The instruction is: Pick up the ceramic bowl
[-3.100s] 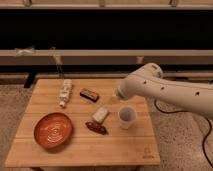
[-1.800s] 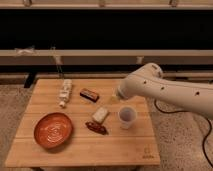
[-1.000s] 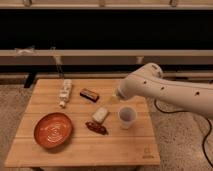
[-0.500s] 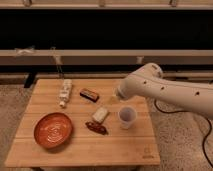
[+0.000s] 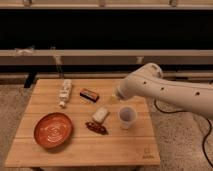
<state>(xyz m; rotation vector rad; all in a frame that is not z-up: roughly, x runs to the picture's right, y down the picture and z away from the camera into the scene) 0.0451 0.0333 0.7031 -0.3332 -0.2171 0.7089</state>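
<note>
- Round reddish-orange glazed ceramic bowl (image 5: 53, 130) sits mouth up, with pale swirl lines inside; being round, it has no long axis.
- It lies on the pale wooden tabletop (image 5: 125, 147), near the front corner at picture-left, well apart from the gripper (image 5: 118, 95).
- The gripper hovers mid-table, just above a translucent white cup (image 5: 127, 117).
- Jaws: can't tell if wide or narrow.

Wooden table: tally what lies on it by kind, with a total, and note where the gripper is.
Ceramic bowl: 1
White cup: 1
White bottle: 1
Small packets: 3
Total: 6
Gripper: above the table, behind the cup.
</note>
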